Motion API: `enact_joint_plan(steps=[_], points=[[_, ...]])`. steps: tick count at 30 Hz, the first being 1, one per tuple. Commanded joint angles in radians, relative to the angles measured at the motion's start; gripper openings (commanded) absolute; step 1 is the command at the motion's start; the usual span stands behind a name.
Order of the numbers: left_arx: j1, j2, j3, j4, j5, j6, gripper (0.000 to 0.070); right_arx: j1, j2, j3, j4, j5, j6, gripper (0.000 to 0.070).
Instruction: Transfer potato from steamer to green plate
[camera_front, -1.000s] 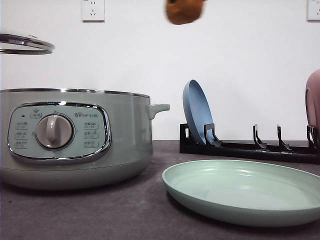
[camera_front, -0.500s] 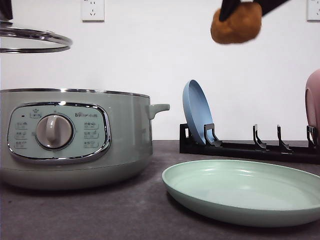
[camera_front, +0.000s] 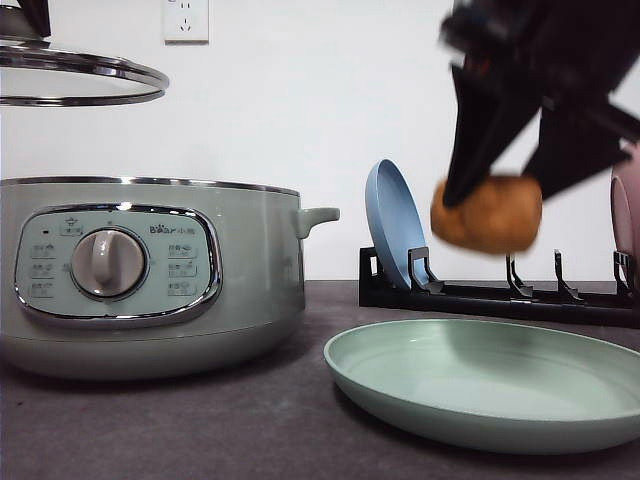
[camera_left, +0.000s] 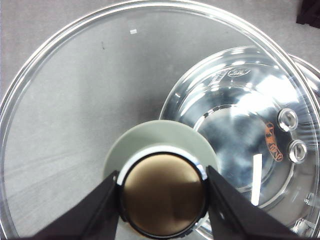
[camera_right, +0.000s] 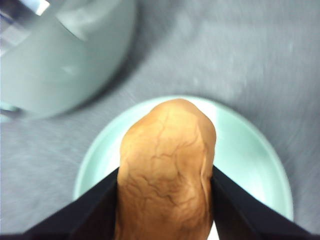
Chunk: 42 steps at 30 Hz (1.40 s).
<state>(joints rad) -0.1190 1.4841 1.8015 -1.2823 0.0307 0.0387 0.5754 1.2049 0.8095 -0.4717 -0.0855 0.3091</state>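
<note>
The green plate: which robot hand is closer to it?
Right. The right gripper holds the potato just above the green plate. The left gripper holds the lid up over the steamer.

Low front camera faces the wall; wrist cameras look straight down, sharing its steamer (camera_front: 150, 275) and green plate (camera_right: 260, 155).

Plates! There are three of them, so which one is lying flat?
The green plate lies flat on the table, below the potato. The blue plate and the pink plate stand on edge in the black rack.

Blue plate (camera_front: 394, 222) upright in rack (camera_front: 500, 295)
</note>
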Motion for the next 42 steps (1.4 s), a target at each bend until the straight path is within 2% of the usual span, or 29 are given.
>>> enact_joint_plan(steps=[1,8,11,16,21,27,31,42], points=[[-0.005,-0.005,0.043,0.034,0.003,0.002,0.0003,0.021,0.010,-0.023,0.044,0.040,0.074,0.0206],[-0.016,-0.005,0.043,0.034,0.004,0.002,0.0003,0.070,0.012,-0.149,0.175,0.112,0.156,0.0206],[-0.024,-0.005,0.043,0.034,0.004,0.002,0.0003,0.079,0.018,-0.184,0.206,0.145,0.167,0.0206],[-0.047,-0.005,0.043,0.033,0.005,0.002,0.0003,0.081,0.047,-0.199,0.218,0.146,0.177,0.0213],[-0.082,-0.005,0.043,0.028,0.039,0.002,0.0003,0.084,0.076,-0.199,0.234,0.145,0.181,0.0392],[-0.132,-0.005,0.043,0.024,0.049,0.002,0.0003,0.084,0.076,-0.198,0.233,0.142,0.181,0.0444],[-0.166,-0.004,0.043,0.024,0.049,0.002,0.0003,0.084,0.069,-0.197,0.233,0.142,0.180,0.0559],[-0.249,0.060,0.043,0.030,0.049,0.003,0.0002,0.082,-0.068,-0.155,0.222,0.146,0.141,0.0561]])
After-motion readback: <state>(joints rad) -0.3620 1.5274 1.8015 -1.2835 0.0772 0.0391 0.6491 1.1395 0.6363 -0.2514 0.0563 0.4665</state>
